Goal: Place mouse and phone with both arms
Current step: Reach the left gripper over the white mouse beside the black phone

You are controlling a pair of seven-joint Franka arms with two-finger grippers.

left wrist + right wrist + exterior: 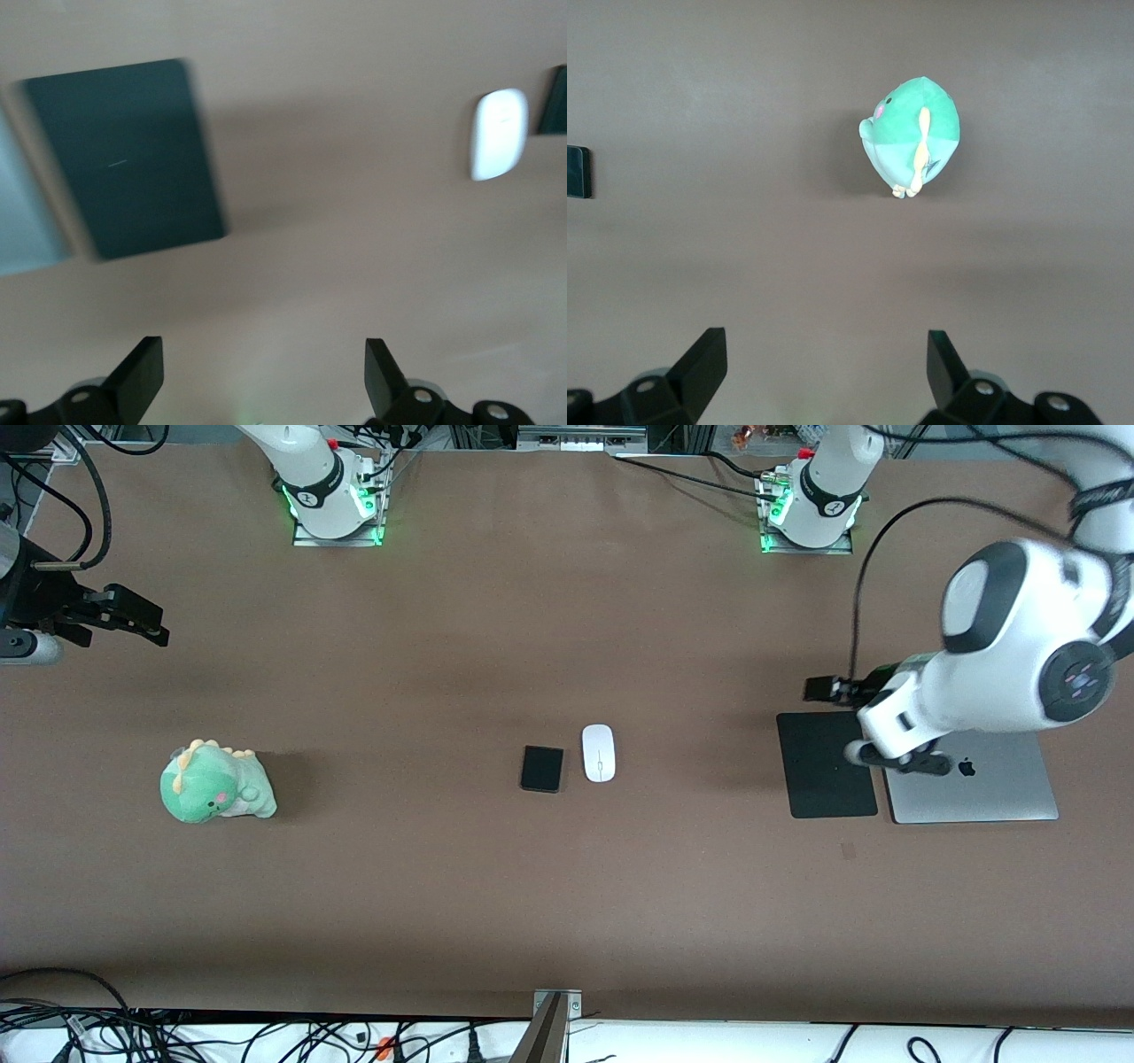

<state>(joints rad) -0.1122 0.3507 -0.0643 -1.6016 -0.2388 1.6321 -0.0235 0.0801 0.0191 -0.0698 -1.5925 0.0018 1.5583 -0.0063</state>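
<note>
The white mouse [598,753] lies at the middle of the table, with the black phone [541,769] beside it toward the right arm's end. My left gripper [837,717] hangs open and empty over the edge of a black pad. In the left wrist view the open gripper [263,372] is over bare table; the mouse [498,133] and a sliver of the phone [556,100] show at a distance. My right gripper [146,622] is open and empty over the table at the right arm's end. In the right wrist view the gripper [826,363] is open, with the phone's edge [578,171] in sight.
A matte black pad [826,766] and a silver laptop [974,778] lie side by side at the left arm's end, under the left arm. A green plush dinosaur [215,782] sits toward the right arm's end and shows in the right wrist view [912,135].
</note>
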